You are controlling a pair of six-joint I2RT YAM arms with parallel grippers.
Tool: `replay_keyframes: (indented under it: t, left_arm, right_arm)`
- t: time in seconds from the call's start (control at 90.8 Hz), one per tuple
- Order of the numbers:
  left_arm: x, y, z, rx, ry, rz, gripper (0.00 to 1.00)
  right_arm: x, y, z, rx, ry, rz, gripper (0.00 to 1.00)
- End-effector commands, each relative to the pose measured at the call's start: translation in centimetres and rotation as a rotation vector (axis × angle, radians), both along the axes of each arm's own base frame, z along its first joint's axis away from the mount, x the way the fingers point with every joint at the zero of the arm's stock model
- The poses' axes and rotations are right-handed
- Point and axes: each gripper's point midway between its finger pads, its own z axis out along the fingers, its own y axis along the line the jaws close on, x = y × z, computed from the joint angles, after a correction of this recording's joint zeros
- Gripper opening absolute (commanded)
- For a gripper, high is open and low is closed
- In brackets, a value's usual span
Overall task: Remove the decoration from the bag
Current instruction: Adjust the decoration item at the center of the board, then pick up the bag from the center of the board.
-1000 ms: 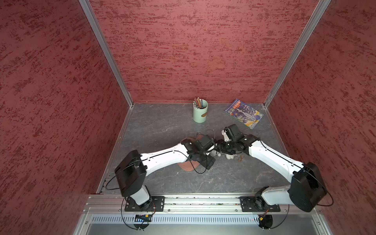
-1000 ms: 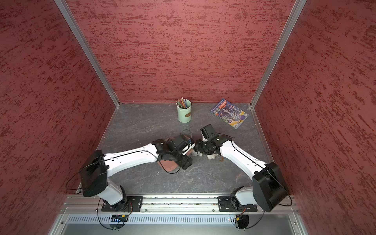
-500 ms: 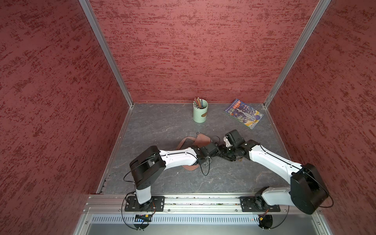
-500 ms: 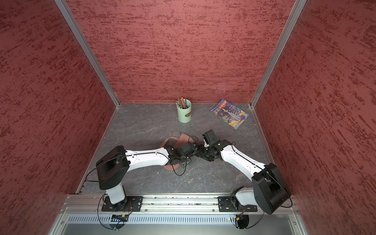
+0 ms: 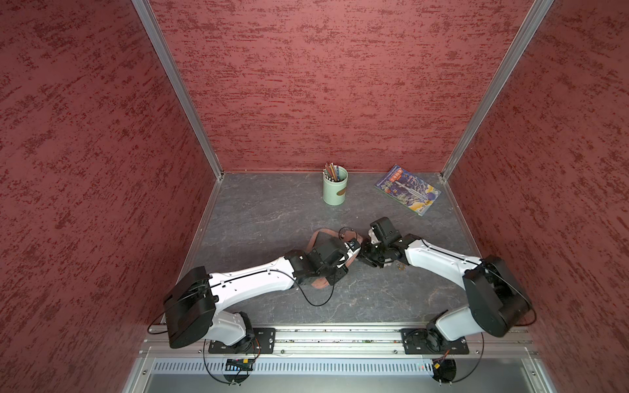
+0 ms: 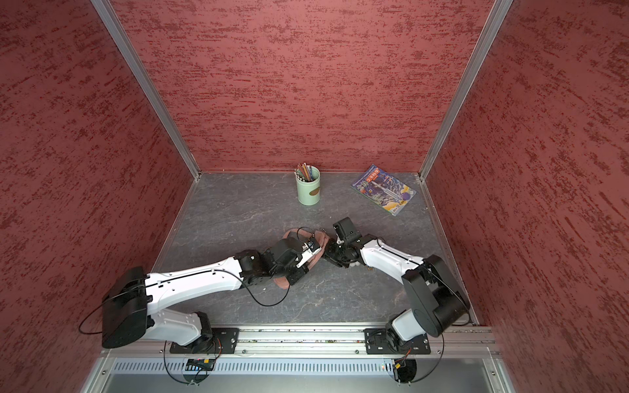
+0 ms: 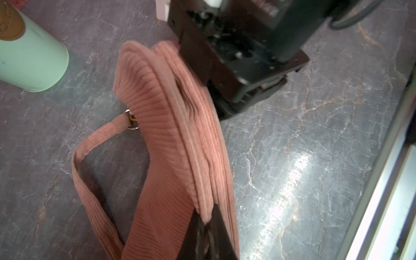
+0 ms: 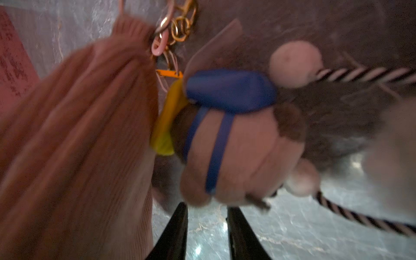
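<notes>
The dusty-pink ribbed bag [image 7: 171,135] lies mid-table, mostly under my left arm in both top views [image 5: 321,282] [image 6: 316,260]. Its strap [image 7: 90,157] loops off to one side. My left gripper [image 7: 206,221] is shut on the bag's piped top edge. The decoration [image 8: 236,144], a pinkish plush toy with a blue backpack, hangs from gold and pink rings [image 8: 180,29] at the bag's end. My right gripper [image 8: 207,207] is open just short of the plush, nothing between its fingers. In a top view it [image 5: 366,255] faces the left gripper [image 5: 352,253] closely.
A mint cup of pencils [image 5: 335,189] stands at the back middle and shows close by in the left wrist view [image 7: 29,60]. A colourful book [image 5: 407,189] lies back right. Red walls close three sides. A metal rail [image 5: 340,337] runs along the front.
My left gripper has closed on the bag's top edge. The right gripper's jaws have narrowed, and it has come in close to the bag's end.
</notes>
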Motion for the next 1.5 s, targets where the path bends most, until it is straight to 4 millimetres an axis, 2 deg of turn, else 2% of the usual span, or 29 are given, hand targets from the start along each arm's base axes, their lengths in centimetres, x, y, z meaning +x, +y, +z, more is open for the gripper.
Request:
replay_keyframes:
  t: [0.0,0.176,0.286,0.408,0.485,0.54,0.573,0.639,0.683,0.727,0.793,0.881,0.926,1.025,1.091,1.157,1.267,1.399,1.488]
  left_arm:
    - [-2.1,0.9,0.0,-0.012,0.068,-0.041,0.00]
    - [-3.8,1.7,1.9,-0.049,0.063,-0.096,0.00]
    - [-5.7,1.0,0.7,-0.040,0.131,-0.165,0.00]
    - [-7.3,-0.3,-2.6,0.022,0.203,-0.209,0.00]
    - [-7.2,-0.8,-4.2,0.077,0.218,-0.204,0.00]
    - [-6.8,-0.9,-5.5,0.126,0.223,-0.189,0.07]
    - [-6.4,-1.0,-5.6,0.137,0.222,-0.177,0.14]
    - [-5.7,-0.9,-5.4,0.136,0.234,-0.129,0.39]
    - [-5.4,-0.7,-4.7,0.109,0.260,-0.092,0.51]
    - [-4.9,-0.4,-3.6,0.065,0.286,-0.050,0.59]
    - [-4.5,0.0,-1.0,-0.044,0.317,-0.009,0.66]
    - [-3.3,1.1,2.6,-0.202,0.344,0.048,0.68]
    - [-2.0,2.1,4.1,-0.273,0.351,0.099,0.68]
    - [1.9,4.7,6.9,-0.408,0.328,0.239,0.67]
    - [4.5,6.3,8.2,-0.474,0.329,0.341,0.66]
    - [6.8,8.0,8.8,-0.509,0.346,0.449,0.66]
    - [9.0,10.2,8.7,-0.537,0.374,0.565,0.65]
    - [10.0,11.8,8.1,-0.563,0.388,0.629,0.66]
    - [10.1,12.3,8.2,-0.592,0.401,0.640,0.66]
  right_arm:
    - [3.8,0.9,0.2,-0.003,-0.071,-0.088,0.29]
    - [9.3,2.3,-1.2,0.016,-0.101,-0.135,0.23]
    - [11.9,2.8,-0.3,0.040,-0.124,-0.120,0.22]
    - [11.8,1.3,1.7,0.014,-0.168,-0.090,0.25]
    - [10.8,-0.4,2.9,-0.014,-0.183,-0.065,0.31]
    - [9.9,-1.8,3.6,-0.040,-0.189,-0.054,0.37]
    - [9.3,-2.9,4.2,-0.060,-0.196,-0.043,0.41]
    - [8.2,-3.9,4.8,-0.093,-0.203,-0.004,0.45]
    - [7.4,-4.2,5.1,-0.114,-0.199,0.023,0.47]
    - [6.7,-4.3,5.3,-0.114,-0.194,0.045,0.49]
    - [5.6,-4.2,5.3,-0.109,-0.179,0.073,0.50]
    - [4.6,-3.7,5.6,-0.131,-0.195,0.128,0.50]
    - [4.0,-3.2,5.5,-0.165,-0.206,0.177,0.51]
    - [3.5,-1.8,4.6,-0.244,-0.232,0.294,0.53]
    - [4.1,-1.0,4.1,-0.312,-0.263,0.382,0.54]
    - [4.6,0.2,3.8,-0.364,-0.289,0.473,0.56]
    - [5.2,3.5,3.8,-0.394,-0.367,0.655,0.57]
    - [6.1,6.8,3.5,-0.421,-0.452,0.841,0.57]
    - [6.6,7.9,2.6,-0.441,-0.459,0.939,0.57]
